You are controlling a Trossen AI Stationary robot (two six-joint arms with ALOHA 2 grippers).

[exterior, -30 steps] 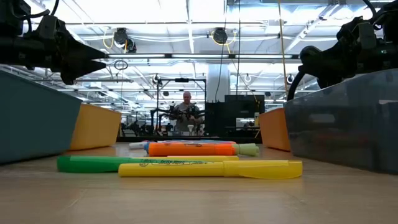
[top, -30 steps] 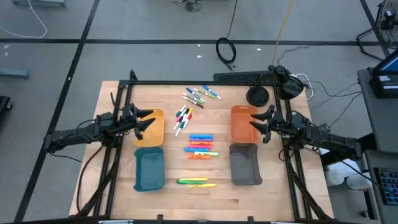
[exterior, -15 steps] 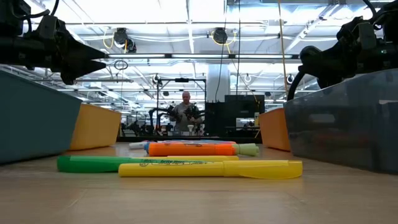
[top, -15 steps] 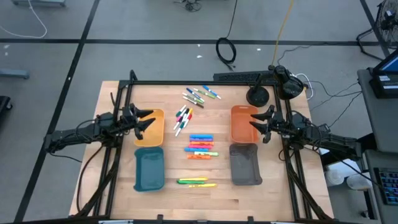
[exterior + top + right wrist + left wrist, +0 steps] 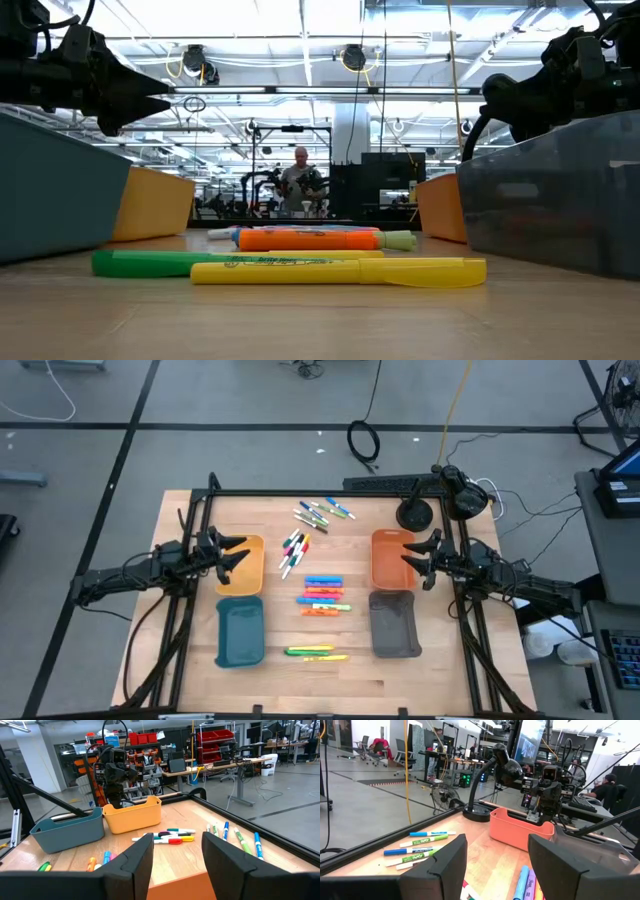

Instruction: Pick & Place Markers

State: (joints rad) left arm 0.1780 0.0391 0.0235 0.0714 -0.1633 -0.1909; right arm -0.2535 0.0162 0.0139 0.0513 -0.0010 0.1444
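The markers lie loose in the table's middle: thin white pens with coloured caps point(image 5: 323, 512) at the far side, another cluster point(image 5: 294, 549) near the yellow tray, thick highlighters point(image 5: 323, 594) in a stack, and a green and two yellow ones point(image 5: 316, 652) at the near side. My left gripper point(image 5: 240, 553) hovers open over the yellow tray point(image 5: 252, 565), its fingers point(image 5: 444, 862) empty. My right gripper point(image 5: 408, 555) hovers open over the orange tray point(image 5: 388, 565), nothing between its fingers point(image 5: 224, 850).
A teal tray point(image 5: 240, 632) stands near left, a grey tray point(image 5: 394, 624) near right. A black desk lamp point(image 5: 414, 513) and cables sit at the far right corner. A black frame point(image 5: 300, 493) borders the table. A person stands in the room beyond point(image 5: 299, 180).
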